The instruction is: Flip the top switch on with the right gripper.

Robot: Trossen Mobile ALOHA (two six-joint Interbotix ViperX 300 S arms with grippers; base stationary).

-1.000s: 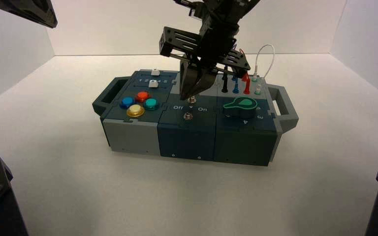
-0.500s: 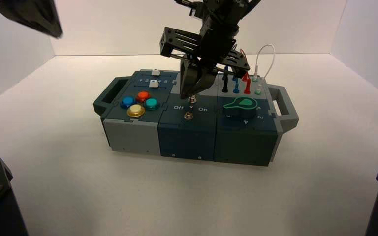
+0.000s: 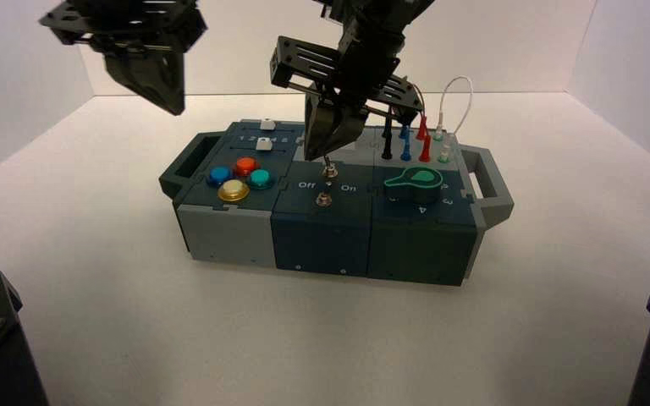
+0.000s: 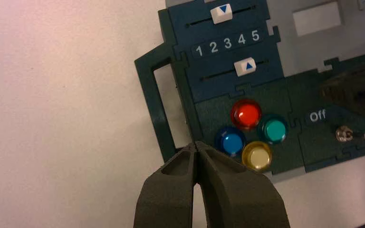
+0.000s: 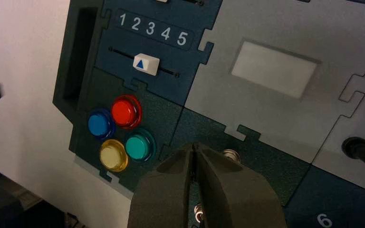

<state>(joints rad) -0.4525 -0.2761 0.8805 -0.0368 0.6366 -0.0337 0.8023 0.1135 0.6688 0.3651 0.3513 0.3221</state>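
Front wall of the box (image 3: 320, 244) comes first from where I stand, low in the middle of the frame, then the lower toggle (image 3: 324, 200). Just past it, near the centre, is the top switch (image 3: 330, 171), its silver ring just beside the tips of the right gripper (image 3: 310, 157), which show up and to the left of it. Those fingers are closed together with nothing held between them. I can't tell whether they touch the lever. From the right wrist, they partly block the switch. Its thin lever points up the frame, leaning slightly left, long axis close to upright.

Four coloured buttons (image 3: 239, 178) lie left of it, the green-topped knob (image 3: 414, 184) right. Farther back are white sliders (image 3: 264, 145) at left, wires (image 3: 471, 101) at upper right. The left gripper (image 3: 175, 112) hangs upper left, fingers together.
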